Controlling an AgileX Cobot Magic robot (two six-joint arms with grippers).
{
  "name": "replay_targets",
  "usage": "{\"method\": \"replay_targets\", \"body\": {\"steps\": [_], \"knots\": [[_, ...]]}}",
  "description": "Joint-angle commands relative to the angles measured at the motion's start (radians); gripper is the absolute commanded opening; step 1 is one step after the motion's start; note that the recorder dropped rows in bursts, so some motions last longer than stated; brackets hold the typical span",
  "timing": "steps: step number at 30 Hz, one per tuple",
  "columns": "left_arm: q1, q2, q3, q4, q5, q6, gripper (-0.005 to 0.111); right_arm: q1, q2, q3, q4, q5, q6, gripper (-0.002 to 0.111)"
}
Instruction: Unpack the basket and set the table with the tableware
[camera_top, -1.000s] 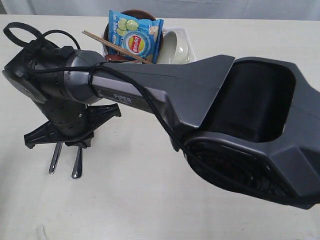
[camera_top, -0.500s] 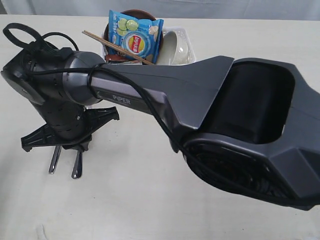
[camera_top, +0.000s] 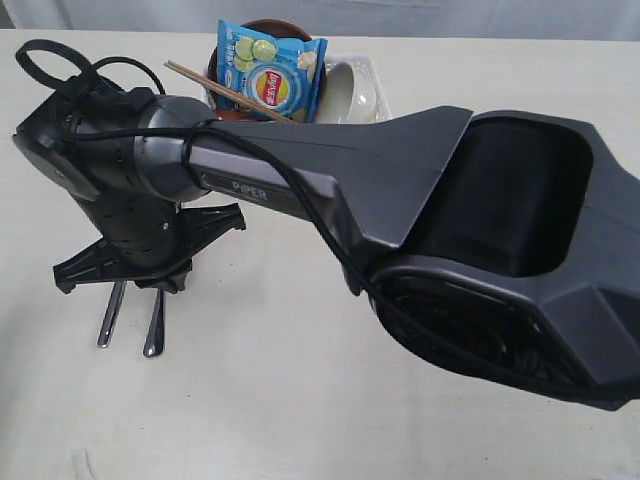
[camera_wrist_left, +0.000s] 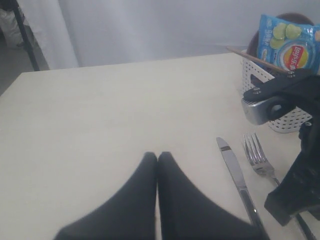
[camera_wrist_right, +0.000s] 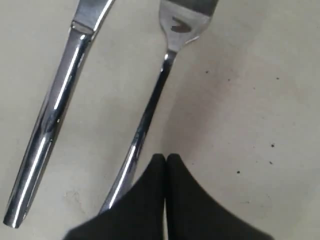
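Observation:
A steel knife (camera_top: 108, 318) and fork (camera_top: 154, 330) lie side by side on the table (camera_top: 300, 400), handles toward the front. My right gripper (camera_top: 163, 287) has reached across to the left and hovers just above the fork handle (camera_wrist_right: 150, 110), shut, with nothing in it (camera_wrist_right: 166, 158); the knife (camera_wrist_right: 55, 120) lies beside it. The white basket (camera_top: 375, 75) at the back holds a pale bowl (camera_top: 350, 95), chopsticks (camera_top: 225, 90) and a brown plate (camera_top: 275, 27). My left gripper (camera_wrist_left: 157, 156) is shut and empty over bare table, left of the knife (camera_wrist_left: 235, 175) and fork (camera_wrist_left: 257, 157).
A blue chip bag (camera_top: 270, 75) stands upright in the basket, in front of the plate. The right arm's large dark body (camera_top: 480, 250) spans the middle and right of the exterior view and hides the table under it.
The right wrist has barely moved. Knife and fork have not moved.

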Motion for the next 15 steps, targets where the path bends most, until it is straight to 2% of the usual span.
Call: {"method": "replay_targets", "body": {"steps": [1, 15], "knots": [[-0.006, -0.002, 0.002, -0.003, -0.001, -0.002, 0.0, -0.01, 0.005, -0.001, 0.011, 0.004, -0.008, 0.0], [-0.006, -0.002, 0.002, -0.001, -0.001, -0.002, 0.0, -0.01, 0.02, -0.001, 0.093, 0.004, -0.048, 0.0]]}}
